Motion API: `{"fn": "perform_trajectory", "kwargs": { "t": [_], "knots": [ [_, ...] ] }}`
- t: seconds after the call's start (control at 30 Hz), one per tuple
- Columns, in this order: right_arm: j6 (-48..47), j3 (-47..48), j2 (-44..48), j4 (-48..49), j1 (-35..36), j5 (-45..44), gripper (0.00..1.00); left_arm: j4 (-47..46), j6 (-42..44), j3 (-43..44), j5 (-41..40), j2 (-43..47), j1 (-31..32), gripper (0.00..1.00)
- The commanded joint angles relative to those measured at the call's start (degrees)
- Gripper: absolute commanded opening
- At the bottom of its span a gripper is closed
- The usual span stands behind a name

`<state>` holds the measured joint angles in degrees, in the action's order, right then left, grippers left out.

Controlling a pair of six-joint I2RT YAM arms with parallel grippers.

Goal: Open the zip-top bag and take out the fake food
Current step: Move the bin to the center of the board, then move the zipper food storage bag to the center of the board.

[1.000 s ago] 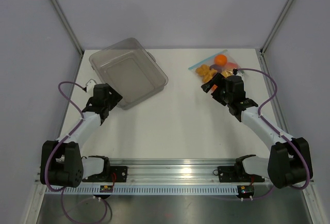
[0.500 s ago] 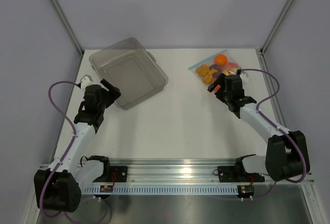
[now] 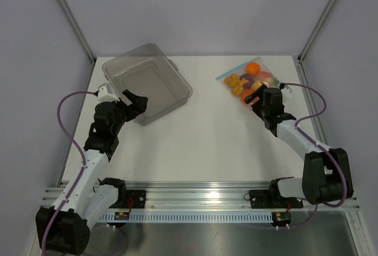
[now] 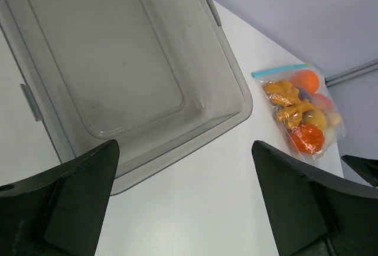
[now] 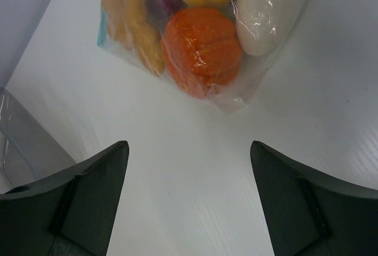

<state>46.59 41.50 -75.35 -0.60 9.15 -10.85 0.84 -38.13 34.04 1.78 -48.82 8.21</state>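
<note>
The bag (image 3: 250,79), with the toy food (image 3: 237,82) inside it, is recorded lying flat near the far right corner of the desk (image 3: 207,132), its blue zip strip (image 3: 235,68) on the far side. The right end effector (image 3: 254,98) is seen spread wide and empty, just short of the bag's near corner and not touching it. The left end effector (image 3: 136,101) is likewise spread wide and empty, by the near rim of a clear tub (image 3: 147,82) toward the far left corner.

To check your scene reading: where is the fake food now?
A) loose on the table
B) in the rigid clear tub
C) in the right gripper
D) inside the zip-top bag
D: the fake food shows through the clear zip-top bag; the tub is bare.
</note>
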Motion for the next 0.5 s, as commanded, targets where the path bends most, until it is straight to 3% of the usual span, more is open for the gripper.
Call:
{"fn": "perform_trajectory", "kwargs": {
  "t": [0.0, 0.13, 0.47],
  "knots": [
    [-0.6, 2.4, -3.0, 3.9, -0.3, 0.0, 0.91, -4.4, 1.3, 0.2, 2.9, 0.7, 0.3, 0.98],
    [-1.2, 1.0, -5.8, 9.2, -0.3, -5.6, 0.86, -5.0, 1.3, 0.2, 3.8, 0.0, 0.4, 0.99],
    [-3.0, 8.2, -16.8, 9.7, -0.3, -4.0, 0.74, -5.3, 1.4, 0.6, 4.4, -1.3, 0.7, 0.99]
  ]
}}
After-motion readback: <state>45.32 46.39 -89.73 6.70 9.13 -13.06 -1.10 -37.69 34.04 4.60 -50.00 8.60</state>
